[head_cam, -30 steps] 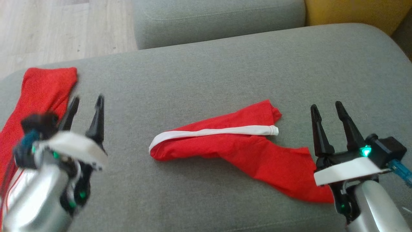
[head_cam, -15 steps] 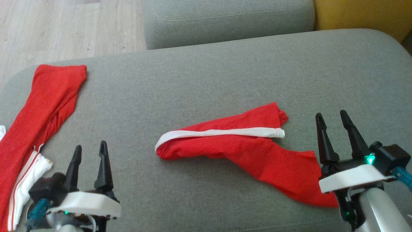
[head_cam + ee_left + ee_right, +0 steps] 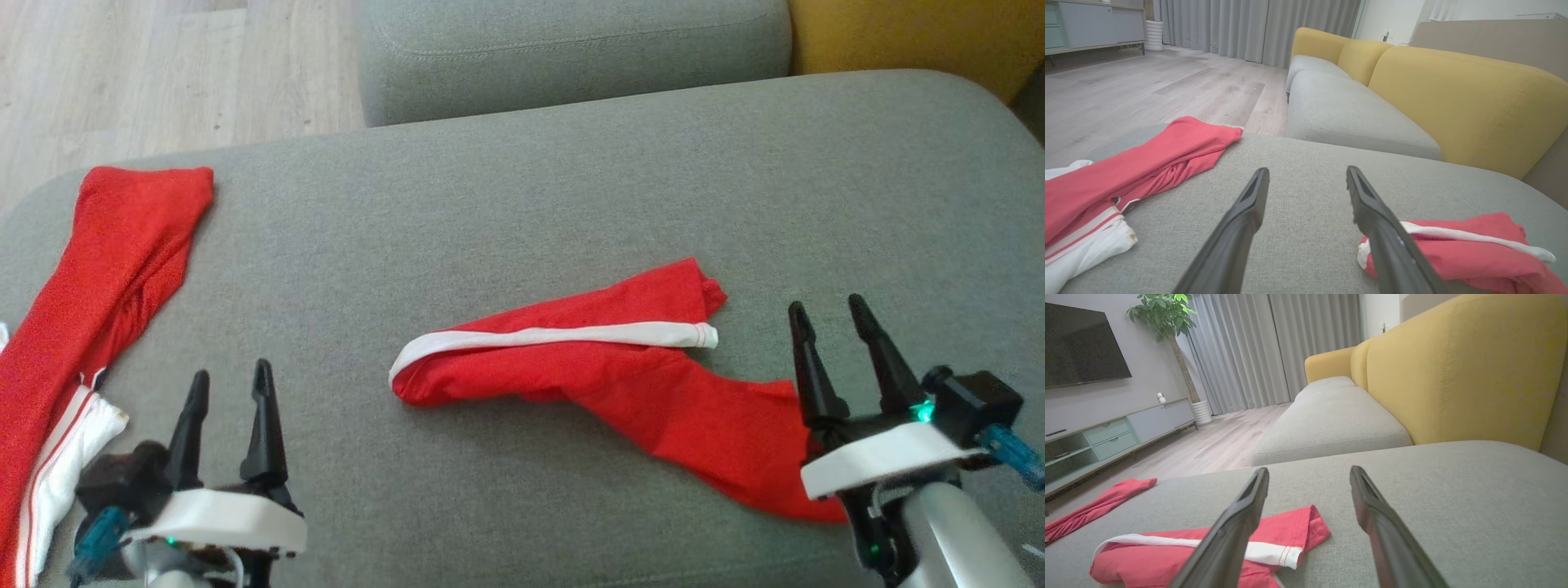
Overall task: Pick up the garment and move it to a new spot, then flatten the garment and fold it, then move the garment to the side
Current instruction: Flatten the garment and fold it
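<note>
garments: two, both red with white trim, both on the same seat
garment (image 3: 653, 392): middle of the head view, crumpled and drawn out from 9 toward 4 o'clock; a white band (image 3: 555, 335) runs along its 12 o'clock edge and curls round the 9 o'clock end
second garment (image 3: 98, 261): at the seat's 9 o'clock edge, a long strip from 11 down to 7 o'clock with a white striped part at the 7 o'clock end; well apart from the garment
grippers: two, fingers pointing to 12 o'clock
left gripper (image 3: 230, 371): 7 o'clock corner of the head view, jaws apart with bare seat showing between them; the second garment's white end lies near, at its 9 o'clock
right gripper (image 3: 826, 305): 4 o'clock, jaws apart, tips over the seat just at 3 o'clock of the garment; its wrist covers the garment's 4 o'clock end, and whether it touches the cloth cannot be told
seats: two, grey
seat (image 3: 490, 212): carries both garments
far seat (image 3: 571, 49): at 12 o'clock, beyond a gap
backrest (image 3: 914, 33): yellow, at 1 o'clock
floor (image 3: 163, 73): pale wood, at 11 o'clock
pot (image 3: 1201, 412): one, white and ribbed, holds the plant (image 3: 1163, 310), beside the curtain (image 3: 1241, 347)
cabinet (image 3: 1106, 437): one, low, with drawers and open shelves; their contents are too small to tell
TV (image 3: 1081, 347): one, on the wall above the cabinet
</note>
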Available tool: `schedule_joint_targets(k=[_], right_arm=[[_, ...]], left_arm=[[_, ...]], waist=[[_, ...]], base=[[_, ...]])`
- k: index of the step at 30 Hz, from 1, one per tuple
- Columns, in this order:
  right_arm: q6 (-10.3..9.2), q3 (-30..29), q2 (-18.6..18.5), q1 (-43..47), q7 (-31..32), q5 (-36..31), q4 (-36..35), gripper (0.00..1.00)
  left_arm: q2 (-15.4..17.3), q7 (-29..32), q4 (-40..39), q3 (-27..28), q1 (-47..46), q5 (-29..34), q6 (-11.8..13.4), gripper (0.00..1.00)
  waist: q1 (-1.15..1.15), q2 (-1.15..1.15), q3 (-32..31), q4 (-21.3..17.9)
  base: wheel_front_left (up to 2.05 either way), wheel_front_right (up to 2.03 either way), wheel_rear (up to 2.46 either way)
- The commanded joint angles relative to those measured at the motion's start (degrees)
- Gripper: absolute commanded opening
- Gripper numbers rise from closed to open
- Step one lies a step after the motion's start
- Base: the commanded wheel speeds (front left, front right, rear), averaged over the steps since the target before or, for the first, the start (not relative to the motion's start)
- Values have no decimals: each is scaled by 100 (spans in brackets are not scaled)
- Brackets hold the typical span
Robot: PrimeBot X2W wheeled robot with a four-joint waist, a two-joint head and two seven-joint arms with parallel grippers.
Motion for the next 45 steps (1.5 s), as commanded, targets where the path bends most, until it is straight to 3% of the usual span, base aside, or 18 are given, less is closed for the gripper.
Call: schedule_joint_targets(k=[1, 9, 13, 17, 22, 28, 29, 31, 32, 34, 35, 36, 45], right_arm=[[-4, 158, -83, -267, 10, 88, -85, 100], [-4, 329, -166, -936, 752, 507, 632, 100], [-4, 260, -140, -1114, 1292, 686, 1026, 100], [-4, 228, -55, -1307, 1940, 944, 1379, 100], [-4, 216, 100, -1456, 2740, 1482, 1714, 100], [-4, 166, 184, -1551, 3078, 1934, 1815, 100], [-4, 154, 183, -1564, 3073, 1990, 1817, 97], [-4, 149, 161, -1590, 3007, 2028, 1831, 74], [-4, 148, 148, -1602, 2965, 2034, 1848, 67], [-4, 155, 127, -1620, 2898, 2049, 1893, 31], [-4, 155, 127, -1620, 2898, 2049, 1893, 31], [-4, 178, 111, -1629, 2861, 2050, 1904, 0], [-4, 444, -30, -1716, 2381, 2041, 1539, 0]], left_arm=[[3, -69, -141, 243, -327, 108, -47, 100], [-196, -70, 122, 254, -448, 249, -311, 100], [-305, 96, 478, 202, -643, -89, -559, 100], [-158, 478, 783, 92, -1111, -150, -753, 100], [-74, 620, 927, 18, -1468, -139, -819, 100], [-123, 557, 1037, -46, -1482, -156, -819, 100], [-133, 543, 1053, -58, -1478, -160, -820, 100], [-139, 509, 1099, -69, -1483, -175, -831, 100], [-135, 494, 1127, -73, -1488, -176, -833, 100], [-135, 471, 1170, -90, -1505, -171, -833, 100], [-135, 471, 1170, -90, -1505, -171, -833, 100], [-141, 461, 1184, -100, -1511, -170, -829, 100], [-117, 357, 1331, -50, -1388, -228, -754, 100]], waist=[[0, 0, 9, 25], [0, 0, 75, 347], [0, 0, 148, 534], [0, 0, 270, 595], [0, 0, 346, 636], [0, 0, 402, 749], [0, 0, 411, 776], [0, 0, 416, 826], [0, 0, 418, 849], [0, 0, 421, 893], [0, 0, 421, 893], [0, 0, 418, 913], [0, 0, 198, 807]], base=[[0, 0, 0], [0, 0, 0], [0, 0, 0], [0, 0, 0], [0, 0, 0], [0, 0, 0], [0, 0, 0], [0, 0, 0], [0, 0, 0], [0, 0, 0], [0, 0, 0], [0, 0, 0], [0, 0, 0]])
